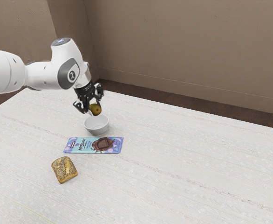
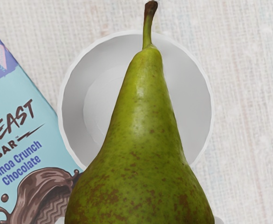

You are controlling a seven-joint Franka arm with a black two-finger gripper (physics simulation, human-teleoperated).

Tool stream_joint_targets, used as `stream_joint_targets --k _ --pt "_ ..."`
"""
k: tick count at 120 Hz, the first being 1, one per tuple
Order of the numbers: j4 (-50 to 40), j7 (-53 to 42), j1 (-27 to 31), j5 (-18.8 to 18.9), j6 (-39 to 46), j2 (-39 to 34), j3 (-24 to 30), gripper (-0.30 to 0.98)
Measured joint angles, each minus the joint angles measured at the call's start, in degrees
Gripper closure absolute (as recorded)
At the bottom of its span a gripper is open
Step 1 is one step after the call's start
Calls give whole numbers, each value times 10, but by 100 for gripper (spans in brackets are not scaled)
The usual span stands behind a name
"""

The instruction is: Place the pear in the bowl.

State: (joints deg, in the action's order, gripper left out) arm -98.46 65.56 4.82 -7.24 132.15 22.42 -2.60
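My gripper is shut on the pear, its fingers on two sides of the fruit, a little above the white bowl in the exterior view. In the wrist view the green pear, speckled brown, lies large in front of the camera with its stem pointing away from the hand. Behind it is the round bowl, its middle partly hidden by the pear. Nothing can be seen resting in the visible part of the bowl.
A blue and purple chocolate bar packet lies flat close beside the bowl; its printed face shows in the wrist view too. Farther from the bowl, past the packet, a seeded piece of bread rests on the pale table.
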Motion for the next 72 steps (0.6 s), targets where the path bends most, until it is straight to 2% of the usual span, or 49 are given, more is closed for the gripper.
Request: stream_joint_targets --k 18,44,72 --pt "29 -16 23 -20 -3 40 3 39" --pt "72 -38 46 -30 -5 86 20 36" --pt "71 -63 48 -41 -5 82 20 18"
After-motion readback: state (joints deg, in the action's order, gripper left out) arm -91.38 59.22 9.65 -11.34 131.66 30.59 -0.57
